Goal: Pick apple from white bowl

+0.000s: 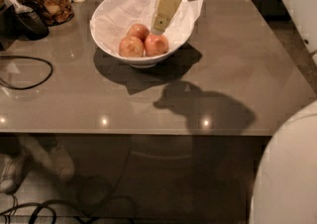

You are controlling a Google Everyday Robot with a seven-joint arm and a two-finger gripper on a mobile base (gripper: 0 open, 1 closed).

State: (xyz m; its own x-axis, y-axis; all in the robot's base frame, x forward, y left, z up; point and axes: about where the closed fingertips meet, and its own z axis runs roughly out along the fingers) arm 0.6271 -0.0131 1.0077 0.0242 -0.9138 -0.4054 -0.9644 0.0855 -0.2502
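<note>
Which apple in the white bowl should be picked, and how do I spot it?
On the grey table, find the paper-lined white bowl near the far edge. Inside, the apple is the front right one of three, just below the gripper in the picture, and the reddest.

A pale cream-yellow gripper (159, 24) is seen above the glossy white bowl (143, 60), which is lined with crumpled white paper (119, 12). The round pinkish-red apple (156, 44) is faintly flecked with yellow; the tan-orange apple (131, 46) beside it is yellower. The glossy bench (237, 59) is coloured grey-brown.
</note>
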